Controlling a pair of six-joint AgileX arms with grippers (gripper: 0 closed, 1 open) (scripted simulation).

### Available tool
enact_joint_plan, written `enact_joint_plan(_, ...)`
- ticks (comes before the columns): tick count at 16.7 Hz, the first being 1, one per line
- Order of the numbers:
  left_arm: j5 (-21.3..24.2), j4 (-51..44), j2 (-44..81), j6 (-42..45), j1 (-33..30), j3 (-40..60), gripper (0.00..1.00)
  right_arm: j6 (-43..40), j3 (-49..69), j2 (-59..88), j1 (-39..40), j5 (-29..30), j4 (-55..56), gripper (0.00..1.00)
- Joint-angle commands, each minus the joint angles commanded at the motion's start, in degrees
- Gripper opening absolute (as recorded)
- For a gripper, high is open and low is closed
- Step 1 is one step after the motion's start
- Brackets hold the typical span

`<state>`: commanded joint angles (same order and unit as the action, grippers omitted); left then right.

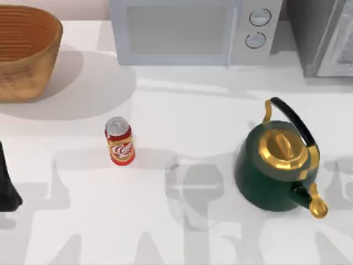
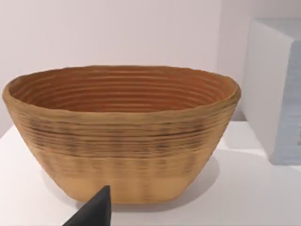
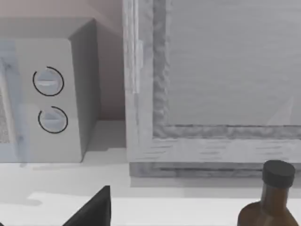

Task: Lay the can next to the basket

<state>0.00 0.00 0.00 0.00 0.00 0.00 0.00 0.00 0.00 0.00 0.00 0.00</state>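
Two task items sit well apart on your white table (image 1: pixel 182 237). You have the red soda can (image 1: pixel 119 141) standing upright left of centre, untouched, with its silver top up. The woven wicker basket (image 1: pixel 25 52) sits in the far left corner, cut off by the top view's edge, with open table between it and the can. From the left wrist view you look straight at the basket's ribbed outer wall and orange-brown inside.

Your left arm (image 1: pixel 6 182) shows as a dark shape at the table's left edge, level with the can but clear of it. You cannot tell how its gripper stands.

Elsewhere, a dark green kettle (image 1: pixel 270 171) with a gold lid stands on the right, a white microwave (image 1: pixel 190 30) lines the back, and a brown bottle (image 3: pixel 268 202) appears in the right wrist view.
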Motion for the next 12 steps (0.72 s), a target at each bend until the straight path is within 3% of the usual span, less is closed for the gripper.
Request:
enact_joint_plan(6,0.07,-4.19,4.87,3.38,0.74,5.81,1.0,0.0,0.0,0.0,0.0,0.0,0.0,1.0)
enact_joint_plan(12,0.56,-19.98,29.46,15.33,2.89,27.01,1.0,0.0,0.0,0.0,0.0,0.0,0.0,1.0)
